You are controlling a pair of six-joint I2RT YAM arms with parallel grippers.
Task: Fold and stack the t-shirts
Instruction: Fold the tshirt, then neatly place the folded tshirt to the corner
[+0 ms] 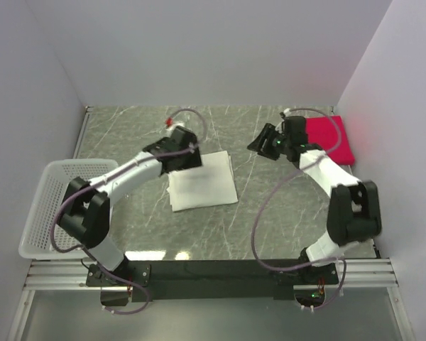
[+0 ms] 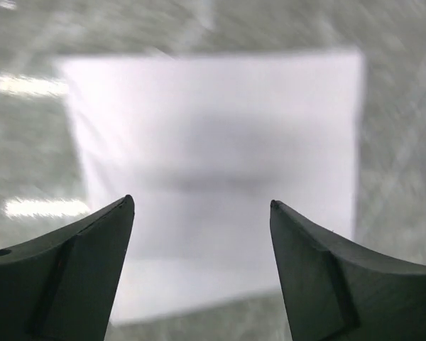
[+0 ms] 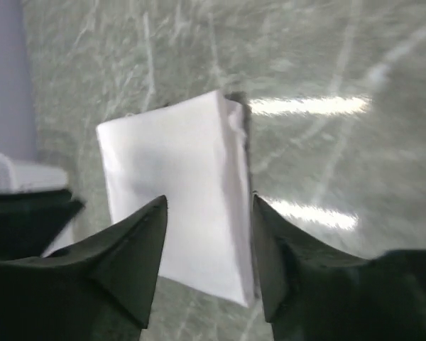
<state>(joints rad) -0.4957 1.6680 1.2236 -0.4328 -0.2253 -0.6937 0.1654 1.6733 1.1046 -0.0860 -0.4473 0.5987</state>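
A white t-shirt [image 1: 202, 181], folded into a rectangle, lies flat on the table's middle. It fills the left wrist view [image 2: 213, 163] and shows in the right wrist view [image 3: 184, 192]. My left gripper [image 1: 188, 158] is open and empty, hovering over the shirt's upper left corner. My right gripper [image 1: 264, 142] is open and empty, in the air to the right of the shirt. A red t-shirt [image 1: 334, 138], folded square, lies at the far right against the wall, behind the right arm.
A white plastic mesh basket [image 1: 50, 202] stands at the table's left edge. Grey walls close the back and both sides. The table is grey marbled [image 1: 270, 213].
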